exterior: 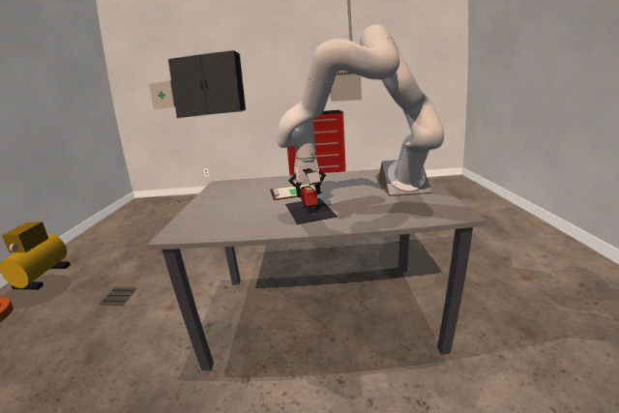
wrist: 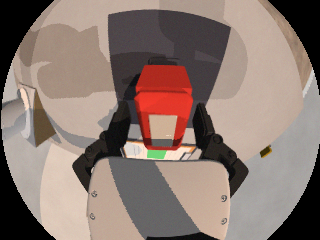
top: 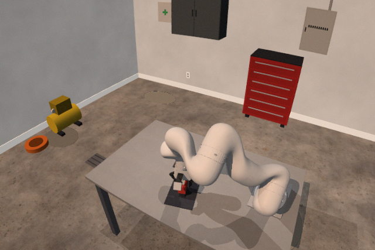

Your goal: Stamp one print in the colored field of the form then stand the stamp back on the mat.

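Note:
The red stamp point(wrist: 164, 103) stands on the dark mat point(wrist: 175, 47) on the table. It also shows in the exterior view point(exterior: 309, 195) and, partly hidden by my arm, in the top view point(top: 183, 187). My gripper point(wrist: 162, 110) is open, its black fingers to either side of the stamp's upper part with a small gap on each side. The form point(exterior: 285, 192) lies just behind the mat; its green field point(wrist: 156, 154) peeks out under the stamp in the wrist view. In the top view my arm hides the form.
My arm's base point(exterior: 405, 183) stands on a plate at the table's far right corner. A small yellow thing point(wrist: 264, 152) lies on the floor at the right in the wrist view. A red tool chest point(top: 272, 85) stands by the back wall.

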Robot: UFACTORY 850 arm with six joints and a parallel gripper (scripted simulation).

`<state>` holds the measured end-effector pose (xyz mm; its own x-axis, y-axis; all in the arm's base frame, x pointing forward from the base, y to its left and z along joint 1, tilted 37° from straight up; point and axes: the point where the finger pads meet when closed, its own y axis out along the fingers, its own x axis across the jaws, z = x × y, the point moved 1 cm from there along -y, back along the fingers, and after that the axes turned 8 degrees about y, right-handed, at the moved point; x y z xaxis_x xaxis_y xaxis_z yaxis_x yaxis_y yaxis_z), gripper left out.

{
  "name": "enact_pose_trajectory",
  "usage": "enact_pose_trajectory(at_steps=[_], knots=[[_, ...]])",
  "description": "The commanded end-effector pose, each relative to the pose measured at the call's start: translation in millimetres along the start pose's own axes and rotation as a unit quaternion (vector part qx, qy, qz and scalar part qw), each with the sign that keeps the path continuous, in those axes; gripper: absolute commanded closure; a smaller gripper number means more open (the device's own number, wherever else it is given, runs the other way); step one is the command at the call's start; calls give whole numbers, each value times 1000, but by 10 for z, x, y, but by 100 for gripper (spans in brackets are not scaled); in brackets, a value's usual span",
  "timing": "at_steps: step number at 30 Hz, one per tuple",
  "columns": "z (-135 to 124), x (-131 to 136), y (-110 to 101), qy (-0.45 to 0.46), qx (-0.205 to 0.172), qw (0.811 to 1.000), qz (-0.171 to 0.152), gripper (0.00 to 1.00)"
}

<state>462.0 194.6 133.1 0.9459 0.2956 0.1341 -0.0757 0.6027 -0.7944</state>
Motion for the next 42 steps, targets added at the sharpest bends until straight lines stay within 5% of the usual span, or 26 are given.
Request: enact_pose_trajectory(at_steps=[1,22,23,42], knots=[[-1,13,89,0,0,1000,-1,12],[-1,13,150,0,0,1000,-1,12],[-1,13,150,0,0,1000,-1,72],[-1,13,150,0,0,1000,-1,72]])
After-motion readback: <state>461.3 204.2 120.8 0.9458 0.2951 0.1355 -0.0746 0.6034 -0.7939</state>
